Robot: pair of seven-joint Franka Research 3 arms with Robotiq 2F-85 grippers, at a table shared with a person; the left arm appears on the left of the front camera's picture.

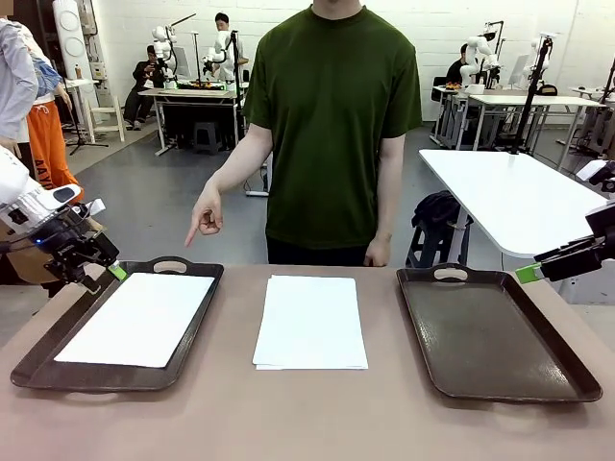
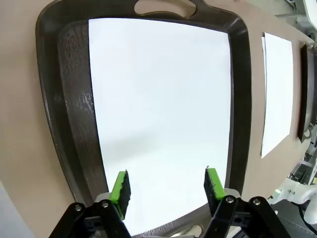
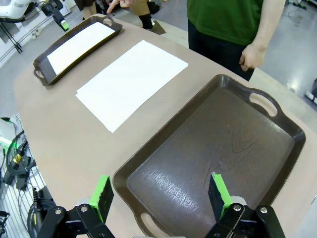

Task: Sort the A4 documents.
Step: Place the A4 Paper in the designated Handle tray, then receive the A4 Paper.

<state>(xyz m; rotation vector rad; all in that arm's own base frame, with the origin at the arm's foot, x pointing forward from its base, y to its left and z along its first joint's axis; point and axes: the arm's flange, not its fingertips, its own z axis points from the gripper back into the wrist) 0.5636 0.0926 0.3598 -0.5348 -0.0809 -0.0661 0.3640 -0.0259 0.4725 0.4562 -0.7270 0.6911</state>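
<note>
While its green fingers [image 2: 121, 191] stand apart with nothing between them, the left gripper [image 2: 167, 187] hangs above the left tray [image 2: 69, 129], near its rim. A sheet [image 2: 158, 114] lies flat in that tray, under the fingers but not held. It is white, blank and very thin, and dark tray shows around it.

The right gripper [image 3: 161, 194] has its fingers wide apart too, and they are empty. It hangs near the right tray [image 3: 208, 148], which has no paper in it.

Between the two trays a stack [image 1: 309, 322] of more white paper lies on the table [image 1: 288, 413]. Its edges do not quite line up, so I think it is more than one sheet. Across the table a person's hand [image 1: 204, 223] points down toward the left tray.

I think one sheet is sorted and the stack comes next. A gripper will need to go to the stack and lift only the top sheet. That looks hard, because paper is thin, flat and bendy, so the fingers must catch an edge.
</note>
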